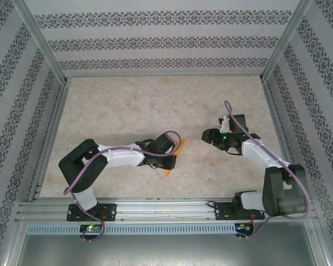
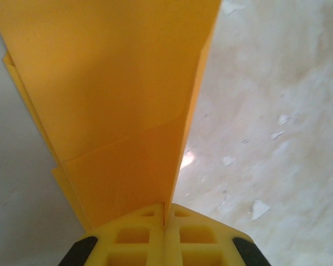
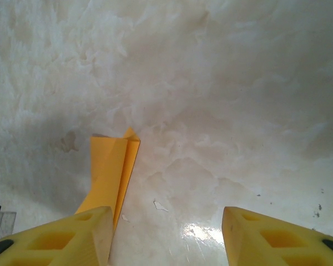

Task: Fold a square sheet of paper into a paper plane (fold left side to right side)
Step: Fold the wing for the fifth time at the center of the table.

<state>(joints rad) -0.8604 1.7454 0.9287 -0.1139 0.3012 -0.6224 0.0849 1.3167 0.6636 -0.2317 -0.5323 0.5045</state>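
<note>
- The left gripper is clamped on the paper plane. In the left wrist view its two yellow fingers meet with no gap, and the orange paper is pinched in the seam between them.
- Straight out from the left gripper, the paper plane rises edge-on as a broad, layered orange panel. A diagonal crease crosses it just beyond the fingertips, and a second layer peeks out along its left edge.
- In the top view, orange tips stick out on both sides of the left gripper, one ahead of it and one back toward the arm bases.
- The right gripper is spread wide over the pale marbled table, with nothing between its fingers.
- Ahead of the right gripper and off to its left, the paper plane shows as a narrow folded strip with a pointed far end. Its near end passes out of sight behind the left-hand finger.
- From above, the right gripper points toward the paper plane and stands near it, with bare table between them.
</note>
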